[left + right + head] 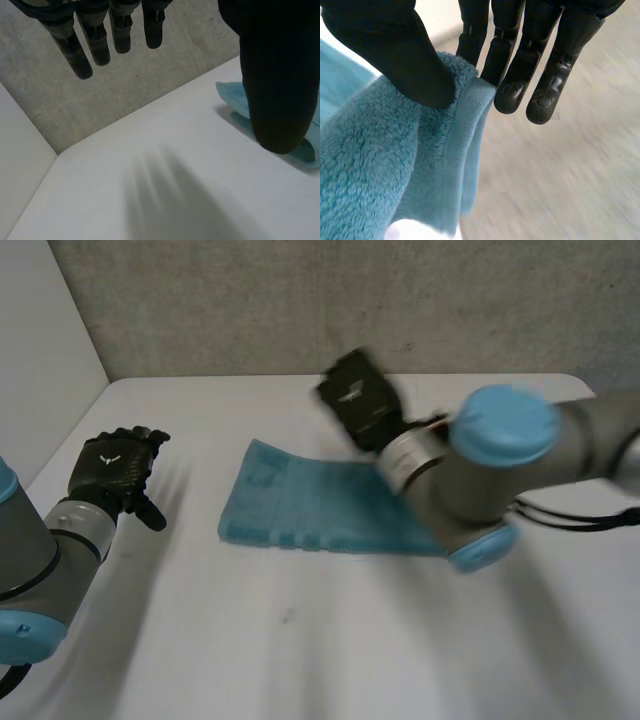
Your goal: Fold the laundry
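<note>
Teal towel (380,170) is pinched by its edge in right hand (395,55).

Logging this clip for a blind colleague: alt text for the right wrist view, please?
The robot's right hand pinches the hemmed edge of a teal terry towel between its thumb and fingers. The towel's fluffy pile drapes away under the palm, with a pale grey surface beyond the fingertips.

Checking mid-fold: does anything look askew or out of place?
Nothing damaged. The blue towel lies slanted on the table, one hemmed edge pinched by the right robot hand; the left robot hand hangs open, clear of it.
</note>
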### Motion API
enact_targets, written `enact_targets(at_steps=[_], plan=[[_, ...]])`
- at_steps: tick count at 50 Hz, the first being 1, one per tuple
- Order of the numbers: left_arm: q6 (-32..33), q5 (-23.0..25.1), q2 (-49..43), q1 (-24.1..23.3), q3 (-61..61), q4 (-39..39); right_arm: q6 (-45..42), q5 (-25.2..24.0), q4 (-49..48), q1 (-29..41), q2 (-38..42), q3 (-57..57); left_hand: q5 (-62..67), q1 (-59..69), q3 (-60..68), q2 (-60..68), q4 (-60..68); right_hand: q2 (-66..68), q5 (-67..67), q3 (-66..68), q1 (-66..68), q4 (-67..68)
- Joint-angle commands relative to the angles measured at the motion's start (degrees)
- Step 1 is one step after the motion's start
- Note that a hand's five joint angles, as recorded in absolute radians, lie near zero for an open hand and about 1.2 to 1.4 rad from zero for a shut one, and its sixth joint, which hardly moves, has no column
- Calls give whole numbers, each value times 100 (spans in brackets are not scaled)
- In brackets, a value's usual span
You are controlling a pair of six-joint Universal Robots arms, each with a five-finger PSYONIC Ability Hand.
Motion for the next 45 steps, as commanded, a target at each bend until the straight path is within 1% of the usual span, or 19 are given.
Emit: enact_targets(at_steps=[1, 5, 7, 8, 9, 10, 11, 12, 15, 16, 18, 19, 20, 21, 24, 27, 34, 40, 45], plan=[[3, 0, 0, 21, 0, -9, 13, -570, -3, 1060, 1186, -377, -276, -136, -252, -187, -190, 1225, 1412, 1181, 2502, 1164], [3, 0, 0, 30, -8, -9, -13, -596, -3, 1218, 1459, -377, -276, -136, -252, -187, -190, 998, 1185, 954, 2274, 937], [3, 0, 0, 30, -8, -9, -4, -526, -11, 1210, 1477, -368, -276, -136, -252, -187, -190, -1280, -1093, -1324, -4, -1341], [3, 0, 0, 21, -8, -9, 13, -456, -20, 1201, 1416, -368, -276, -136, -252, -187, -190, -3224, -3036, -3267, -1947, -3284], [-6, 0, 0, 21, -8, -9, 13, -456, -20, 1201, 1415, -368, -276, -136, -252, -187, -190, -3243, -3056, -3287, -1967, -3304], [-6, 0, 0, 12, -8, -9, 22, -421, -20, 1183, 1389, -377, -276, -136, -252, -187, -190, -4060, -3872, -4103, -2783, -4120], [-6, 9, 0, 4, -17, -9, 92, -316, -20, 1131, 1319, -377, -276, -136, -252, -187, -190, -5350, -5163, -5393, -4073, -5410], [3, 9, 0, 4, -26, -9, 266, -115, -11, 1104, 1127, -368, -276, -136, -252, -187, -190, -5775, -5588, -5819, -4498, -5836], [3, 27, 0, -23, -52, -9, 820, 246, 32, 1043, 731, -298, -276, -136, -252, -187, -190, -5775, -5588, -5819, -4498, -5836], [3, 35, 0, -32, -52, -9, 1335, 465, 50, 860, 460, -219, -276, -136, -252, -187, -190, -5775, -5588, -5819, -4498, -5836], [3, 35, 0, -49, -52, -17, 1602, 554, 76, 736, 318, -166, -276, -136, -252, -187, -190, -5775, -5588, -5819, -4498, -5836], [3, 44, 0, -58, -52, -17, 2152, 668, 155, 500, 91, -18, -276, -136, -252, -187, -190, -5775, -5588, -5819, -4498, -5836], [3, 44, 0, -67, -61, -17, 2645, 713, 295, 280, -155, 166, -276, -136, -252, -187, -190, -5775, -5588, -5819, -4498, -5836], [3, 44, 0, -102, -52, -17, 2868, 705, 392, 182, -271, 264, -276, -136, -252, -187, -190, -5775, -5588, -5819, -4498, -5836], [3, 44, 0, -215, -26, -17, 3396, 661, 735, -90, -553, 519, -276, -136, -252, -187, -190, -5775, -5588, -5819, -4498, -5836], [3, 62, 0, -435, 35, -35, 3853, 652, 1331, -608, -860, 922, -276, -136, -252, -187, -190, -5775, -5588, -5819, -4498, -5836], [11, 229, -97, -937, 404, -61, 4004, 590, 1887, -1364, -1264, 1757, -238, -98, -214, -149, -152, -5775, -5588, -5819, -4498, -5836], [-24, 238, -360, -1287, 904, -123, 4004, 406, 1668, -1892, -1388, 2575, -221, -81, -197, -132, -135, -5498, -5311, -5542, -4221, -5559], [-68, 229, -501, -1385, 1231, -360, 4004, 160, 1333, -2095, -1362, 2989, -221, -81, -197, -132, -135, -4825, -4637, -4868, -3548, -4885]])
